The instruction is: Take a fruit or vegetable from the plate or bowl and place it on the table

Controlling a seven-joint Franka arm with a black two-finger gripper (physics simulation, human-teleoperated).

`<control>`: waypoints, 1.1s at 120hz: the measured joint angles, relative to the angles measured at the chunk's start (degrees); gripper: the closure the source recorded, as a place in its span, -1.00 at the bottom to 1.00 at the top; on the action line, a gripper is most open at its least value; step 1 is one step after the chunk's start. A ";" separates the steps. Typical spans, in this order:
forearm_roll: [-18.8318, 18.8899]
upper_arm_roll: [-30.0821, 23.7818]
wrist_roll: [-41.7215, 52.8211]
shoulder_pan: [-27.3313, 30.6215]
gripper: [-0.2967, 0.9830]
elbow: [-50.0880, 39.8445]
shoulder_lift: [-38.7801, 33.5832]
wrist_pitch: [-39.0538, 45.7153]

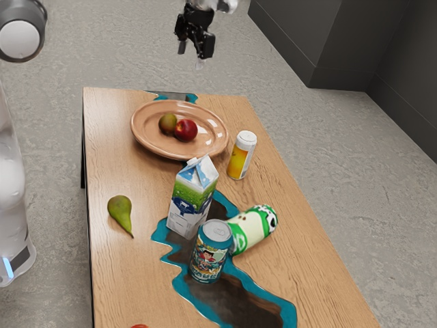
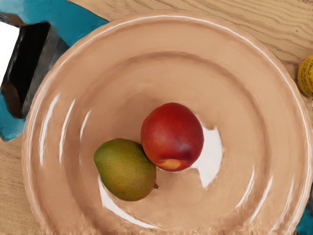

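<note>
Closest to the exterior camera there's a bit of something red (image 1: 139, 326) poking in at the bottom edge, too cut off to name. Next up is a teal drink can (image 1: 210, 254) standing on the wooden table (image 1: 307, 294), partway along its dark, teal-edged inlay (image 1: 235, 297). A green-and-cream container (image 1: 252, 229) lies on its side just beside it, and a milk carton (image 1: 192, 198) stands upright a little farther back. Over toward the exterior view's left, a green pear (image 1: 121, 213) sits right on the wood. Past the carton there's an upright yellow-and-white container (image 1: 242, 156), near the rim of a big tan plate (image 1: 147, 140). The task's fruit is on that plate: a red nectarine (image 2: 172, 137) and a greenish mango (image 2: 125, 170), touching each other, and both are still candidates since neither one is on the table. Farthest off, the gripper (image 1: 194, 54) hangs up in the air with its two fingers apart and nothing between them, and the wrist cam looks down onto the plate.
</note>
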 joint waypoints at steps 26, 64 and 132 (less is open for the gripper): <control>1.50 -1.38 5.64 0.22 -0.54 -17.49 -5.83 13.64; 3.16 0.95 11.70 1.15 -0.54 -27.00 -8.53 24.53; 3.34 3.12 11.63 1.17 -0.54 -29.58 -8.04 29.99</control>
